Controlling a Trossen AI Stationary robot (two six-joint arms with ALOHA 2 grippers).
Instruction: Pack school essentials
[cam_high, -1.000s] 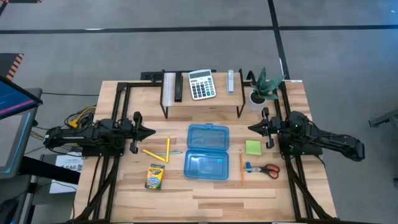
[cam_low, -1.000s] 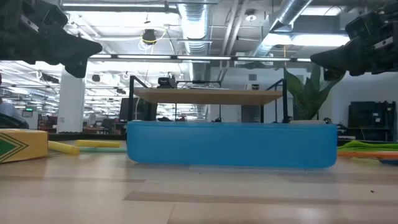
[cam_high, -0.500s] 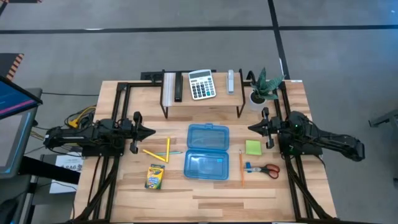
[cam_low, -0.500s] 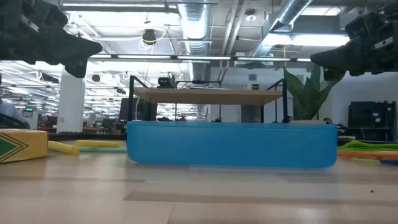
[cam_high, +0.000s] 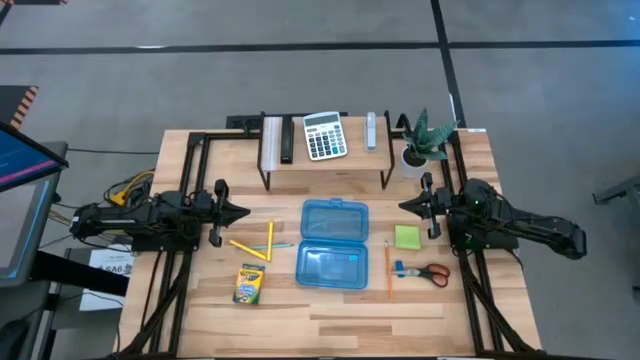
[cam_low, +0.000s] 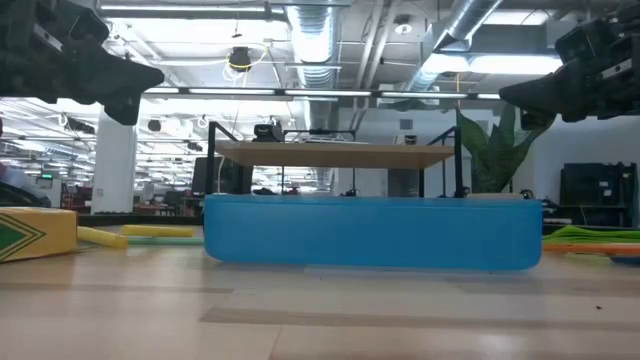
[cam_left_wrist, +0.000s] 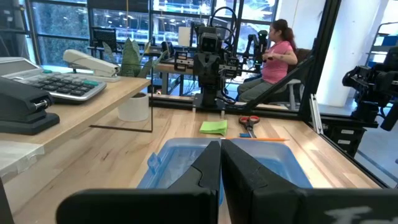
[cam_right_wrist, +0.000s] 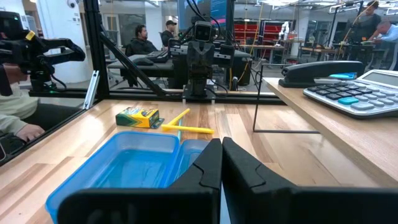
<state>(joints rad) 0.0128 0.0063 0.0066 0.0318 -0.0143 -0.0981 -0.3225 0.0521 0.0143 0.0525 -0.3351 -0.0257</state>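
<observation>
The school essentials lie loose on the wooden counter (cam_high: 330, 310) around an open blue plastic case (cam_high: 333, 245), and nothing is packed yet. Nearest on the left is the small crayon box (cam_high: 249, 284), a flat cardboard carton in yellow and green. Just beyond it lie the yellow pencils (cam_high: 254, 243), thin sticks crossed at angles as if scattered for picking. To the right of the case an orange pencil (cam_high: 388, 270) lies lengthwise, and beside it sit a tiny blue piece (cam_high: 399, 268) and the red-handled scissors (cam_high: 433, 272), flat on their side. What the blue piece is cannot be made out. A little farther is the lime-green sticky-note pad (cam_high: 407, 237), a soft square block.

The case sits in the middle, hinged open with both translucent halves facing up, probably so that either arm can drop things in from its own side. Its walls look smooth and rounded at the corners.

The left tool (cam_high: 244, 211) hangs above the counter left of the case, fingers pressed together and empty. The right tool (cam_high: 404, 206) mirrors it on the right, closed or nearly so, also holding nothing. Both point inward at the case.

Farthest, a raised shelf (cam_high: 325, 160) carries a calculator (cam_high: 324, 135), with a potted plant (cam_high: 420, 145) at its right end.
</observation>
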